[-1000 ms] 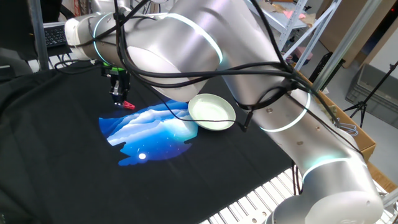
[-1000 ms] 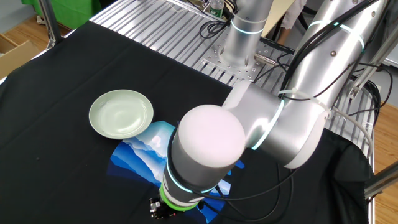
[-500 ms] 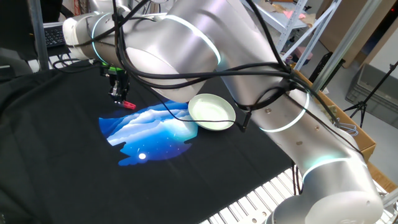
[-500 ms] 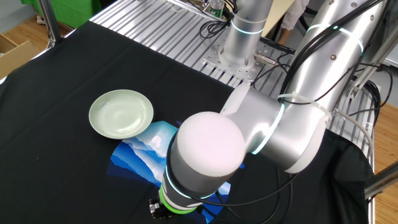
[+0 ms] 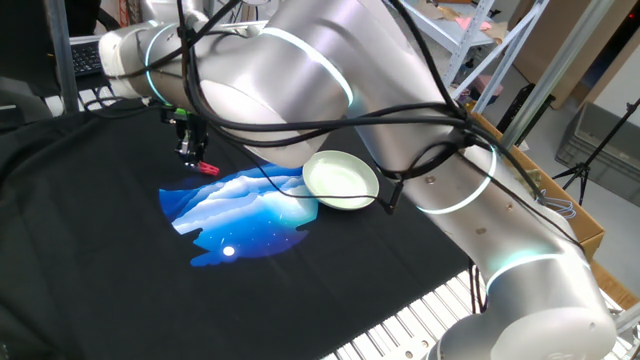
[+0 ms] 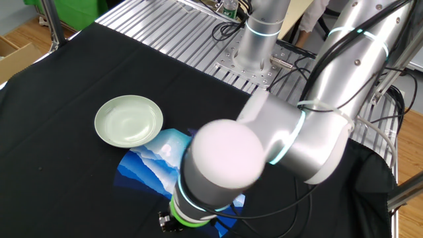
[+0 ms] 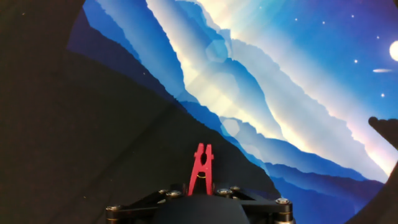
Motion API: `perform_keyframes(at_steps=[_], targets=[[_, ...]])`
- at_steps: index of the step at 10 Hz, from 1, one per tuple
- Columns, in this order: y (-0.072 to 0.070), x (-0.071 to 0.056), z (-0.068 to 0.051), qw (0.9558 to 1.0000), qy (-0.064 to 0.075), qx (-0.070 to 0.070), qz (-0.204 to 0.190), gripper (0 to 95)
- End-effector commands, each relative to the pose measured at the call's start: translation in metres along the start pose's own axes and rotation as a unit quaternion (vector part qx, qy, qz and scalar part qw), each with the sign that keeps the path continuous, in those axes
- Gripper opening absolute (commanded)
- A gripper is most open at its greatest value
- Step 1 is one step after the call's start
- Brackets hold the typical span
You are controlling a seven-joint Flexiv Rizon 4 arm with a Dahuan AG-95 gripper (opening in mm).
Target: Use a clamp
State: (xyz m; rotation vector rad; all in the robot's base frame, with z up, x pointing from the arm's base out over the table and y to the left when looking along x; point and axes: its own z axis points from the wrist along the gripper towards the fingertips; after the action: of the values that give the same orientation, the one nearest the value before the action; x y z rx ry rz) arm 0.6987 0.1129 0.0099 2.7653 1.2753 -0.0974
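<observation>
The clamp (image 7: 201,168) is a tiny red clip. It sticks out from between my gripper's (image 7: 200,188) fingers, tip pointing away, over the black cloth at the edge of the blue picture (image 7: 280,93). In one fixed view my gripper (image 5: 193,152) hangs over the picture's far left corner with the clamp (image 5: 207,168) at its tip, just above the cloth. The pale green plate (image 5: 341,178) lies to the right, apart from the gripper. In the other fixed view the arm hides most of the gripper (image 6: 168,221) and the clamp is hidden.
A black cloth (image 5: 90,270) covers the table. The blue mountain picture (image 5: 240,210) lies at its middle, with the plate (image 6: 129,120) at one corner. The ribbed metal table top (image 6: 178,26) and the arm's base (image 6: 259,39) are behind.
The arm has shifted slightly and its elbow is blurred in the other fixed view. The gripper stays over the picture's corner, still shut on the clamp.
</observation>
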Motion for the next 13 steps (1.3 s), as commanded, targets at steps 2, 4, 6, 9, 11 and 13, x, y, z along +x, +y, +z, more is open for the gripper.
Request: perform_keyframes(at_steps=[2, 4, 6, 9, 11, 13], targets=[[0.000, 0.001, 0.000, 0.9982, 0.012, 0.014, -0.058, 0.0], [0.000, 0.001, -0.003, 0.9931, 0.014, 0.017, -0.115, 0.0], [0.000, 0.000, -0.009, 0.9843, 0.019, 0.021, -0.174, 0.0], [-0.002, -0.002, -0.017, 0.9662, 0.025, 0.025, -0.255, 0.0], [-0.007, -0.009, -0.028, 0.9480, 0.030, 0.026, -0.316, 0.0], [-0.012, -0.020, -0.035, 0.9227, 0.038, 0.027, -0.383, 0.0]])
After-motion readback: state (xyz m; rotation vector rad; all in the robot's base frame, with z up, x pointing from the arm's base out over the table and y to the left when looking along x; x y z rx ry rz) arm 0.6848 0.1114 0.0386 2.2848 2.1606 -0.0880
